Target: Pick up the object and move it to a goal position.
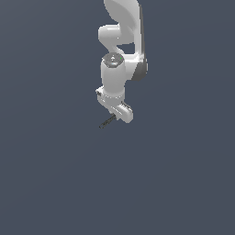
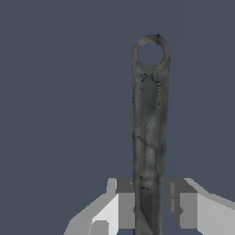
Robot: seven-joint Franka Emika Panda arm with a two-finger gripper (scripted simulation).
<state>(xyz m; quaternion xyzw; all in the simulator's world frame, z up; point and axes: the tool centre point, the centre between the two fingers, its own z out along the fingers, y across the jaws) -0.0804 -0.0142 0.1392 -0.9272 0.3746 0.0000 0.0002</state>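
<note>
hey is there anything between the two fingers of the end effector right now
Yes. In the wrist view the dark rod runs between the fingers of the end effector, its ringed end pointing away. A small gap shows on one side.

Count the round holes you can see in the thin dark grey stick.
1. The thin dark grey flat stick has one round hole at its far end, away from the gripper; the near end is hidden.

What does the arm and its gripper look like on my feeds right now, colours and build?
The arm is glossy white with rounded, bulbous link casings and dark grey bands at the joints; one joint cap is grey with a small green dot. The gripper is a boxy white block. In the wrist view its fingers are angular, white and light grey, with darker grey inner pads. No cables or lettering visible.
</note>
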